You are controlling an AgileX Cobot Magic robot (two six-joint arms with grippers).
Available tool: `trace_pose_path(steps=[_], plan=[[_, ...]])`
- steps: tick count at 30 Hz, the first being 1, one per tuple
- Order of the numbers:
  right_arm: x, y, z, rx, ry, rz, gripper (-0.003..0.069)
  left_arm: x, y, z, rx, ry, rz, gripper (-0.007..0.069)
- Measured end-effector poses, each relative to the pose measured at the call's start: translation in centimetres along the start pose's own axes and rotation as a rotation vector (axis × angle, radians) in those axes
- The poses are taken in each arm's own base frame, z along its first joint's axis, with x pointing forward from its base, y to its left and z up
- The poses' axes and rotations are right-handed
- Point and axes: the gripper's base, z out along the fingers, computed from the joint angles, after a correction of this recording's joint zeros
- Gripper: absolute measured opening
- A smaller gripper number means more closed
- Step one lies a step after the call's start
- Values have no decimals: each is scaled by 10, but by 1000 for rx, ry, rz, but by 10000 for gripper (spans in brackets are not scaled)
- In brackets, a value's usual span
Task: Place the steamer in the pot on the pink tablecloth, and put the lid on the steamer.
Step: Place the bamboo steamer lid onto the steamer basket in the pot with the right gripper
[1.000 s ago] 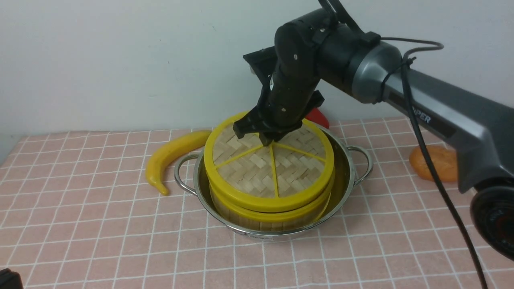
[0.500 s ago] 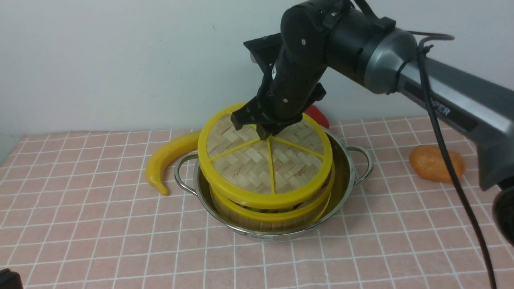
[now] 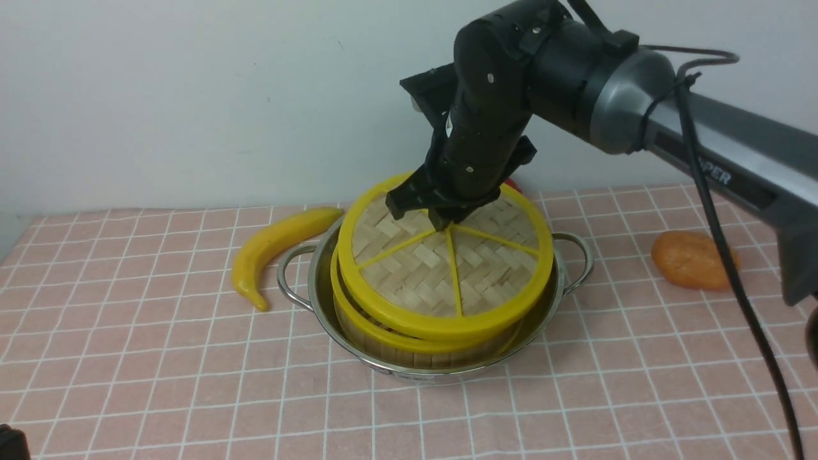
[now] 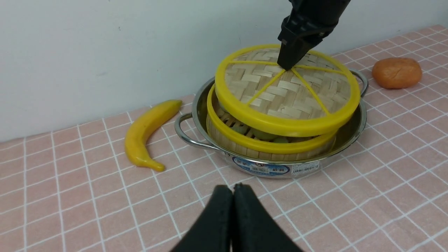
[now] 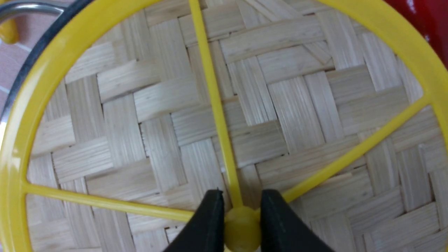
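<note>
- Lid (image 3: 441, 275) is held over the pot (image 3: 317, 281) by its centre hub (image 5: 241, 229), which is pinched between the jaws of the right gripper (image 3: 441, 222).
- It is not yet seated. It is shifted toward the pot's right handle, and a gap shows at the edge nearest the pot's left handle.
- To do this step well, the lid should be brought back toward the pot's middle until its rim lines up with the steamer (image 4: 266, 149). It should then be levelled and lowered until the two rims meet all round, and only then released. A release made now would probably leave it crooked.
- The lid is seen as a flat disc of pale herringbone weave, with a thick yellow rim and thin yellow spokes running out from the hub.
- The steamer is set inside the pot, its yellow rim and wooden-strip wall standing above the pot's edge.
- The pot is stood on the pink tablecloth (image 3: 160, 383).
- The left gripper (image 4: 232, 190) is seen high in front of the pot and well apart from it, its jaws pressed together on nothing.
- A banana (image 3: 275, 246) is laid just beside the pot's left handle.
</note>
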Motion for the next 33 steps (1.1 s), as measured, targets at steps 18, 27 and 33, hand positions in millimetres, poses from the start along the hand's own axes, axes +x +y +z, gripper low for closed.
trace_pose_path(steps=[18, 27, 33], plan=[[0, 2, 20, -15, 14, -12, 146, 0, 0, 0, 0, 0, 0, 1], [-4, 2, 16, -10, 3, -17, 146, 0, 0, 0, 0, 0, 0, 1], [-3, 2, 27, -7, 18, -19, 146, 0, 0, 0, 0, 0, 0, 1]])
